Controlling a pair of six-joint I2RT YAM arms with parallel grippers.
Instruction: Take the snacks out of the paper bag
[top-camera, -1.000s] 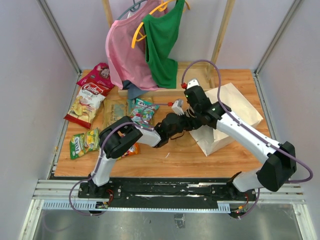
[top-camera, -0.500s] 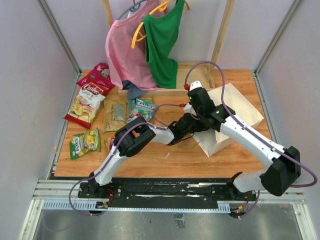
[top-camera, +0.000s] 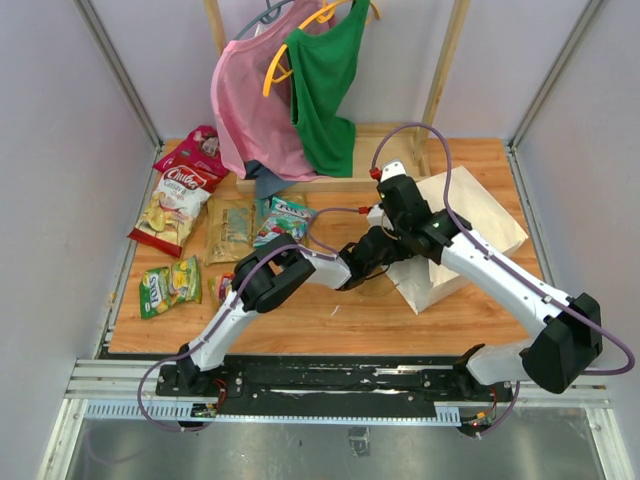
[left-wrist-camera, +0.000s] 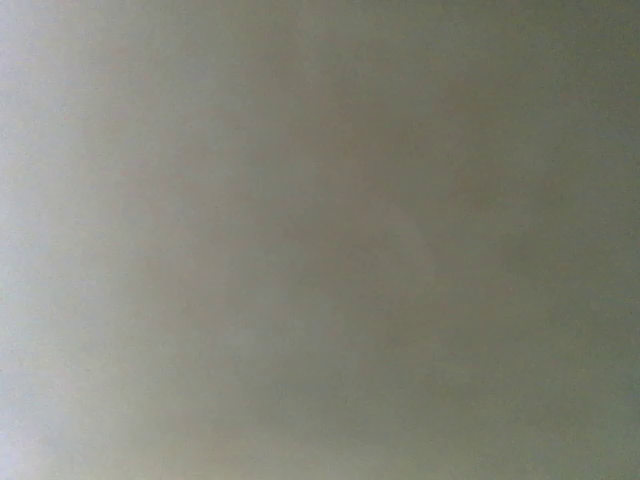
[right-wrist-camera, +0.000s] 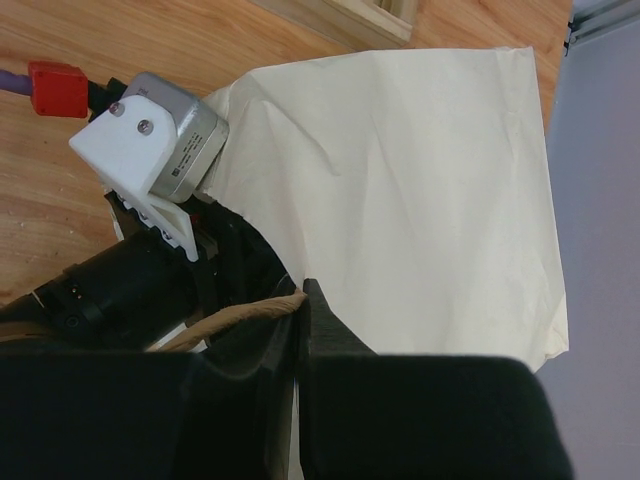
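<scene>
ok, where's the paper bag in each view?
Top external: paper bag right of centre, under the right arm.
Left wrist: only beige blur; cannot tell.
Right wrist: fills centre and right.
Shared landmark: left arm's white camera mount at the bag's mouth.

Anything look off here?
Left wrist view is a blank beige blur: the left arm reaches into the mouth of the bag, whose handle the right gripper pinches. The bag lies on its side.

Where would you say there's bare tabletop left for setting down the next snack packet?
The wooden table is bare along its front, between the yellow-green snack packet and the cream paper bag, and behind the bag. The left side is crowded with packets.
</scene>
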